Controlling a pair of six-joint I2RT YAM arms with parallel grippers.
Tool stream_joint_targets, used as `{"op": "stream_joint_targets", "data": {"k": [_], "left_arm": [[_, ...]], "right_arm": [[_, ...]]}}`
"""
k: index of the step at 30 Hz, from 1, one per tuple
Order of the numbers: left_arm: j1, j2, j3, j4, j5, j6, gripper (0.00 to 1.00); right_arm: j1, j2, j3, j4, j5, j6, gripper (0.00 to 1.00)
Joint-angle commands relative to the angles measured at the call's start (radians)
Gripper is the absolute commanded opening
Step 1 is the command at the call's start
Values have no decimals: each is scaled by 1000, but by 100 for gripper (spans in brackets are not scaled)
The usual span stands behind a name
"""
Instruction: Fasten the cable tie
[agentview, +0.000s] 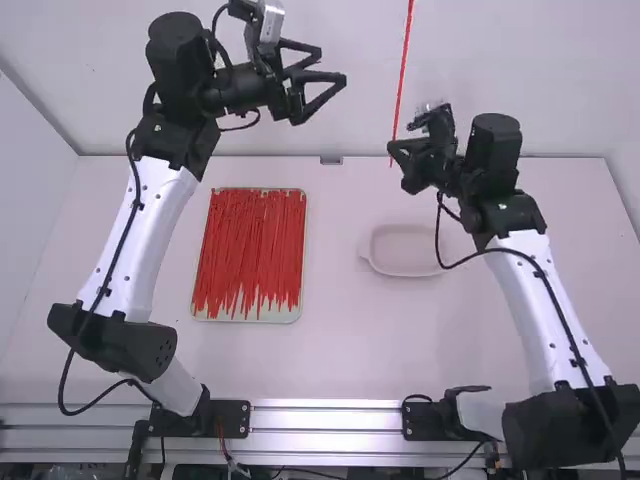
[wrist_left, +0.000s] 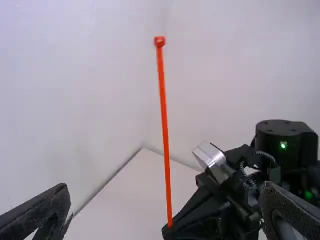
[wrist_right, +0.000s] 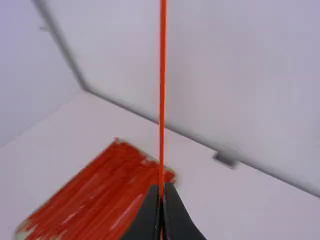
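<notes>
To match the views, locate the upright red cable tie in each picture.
High view: cable tie right of middle, running off the top edge.
Left wrist view: centre, head end up.
Right wrist view: centre, a straight vertical line.
Shared landmark: right hand gripping its lower end.

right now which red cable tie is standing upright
The single cable tie clamped in the right gripper, pointing straight up; the rest lie flat in the pile.

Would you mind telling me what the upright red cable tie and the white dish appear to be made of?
The cable tie: likely nylon-type plastic, smooth, uniformly red; it stands straight from the right gripper. The white dish: probably moulded plastic, matte, with a rounded rim; ceramic is possible.
</notes>
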Motion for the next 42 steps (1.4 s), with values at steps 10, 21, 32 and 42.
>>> {"op": "stream_joint_targets", "data": {"k": [10,21,32,42], "left_arm": [[73,-5,16,39,-74,-40,99],[30,-6,16,26,-70,-103,99],[0,-6,17,-4,-50,-103,99],[-27,-6,16,-5,-54,-100,99]], "right_arm": [[138,-14,29,-126,841,181,0],[342,-14,29,-271,1258,335,0],[520,-14,32,-319,1448,420,0],[598,-14,32,-278,1500,414,0]]}}
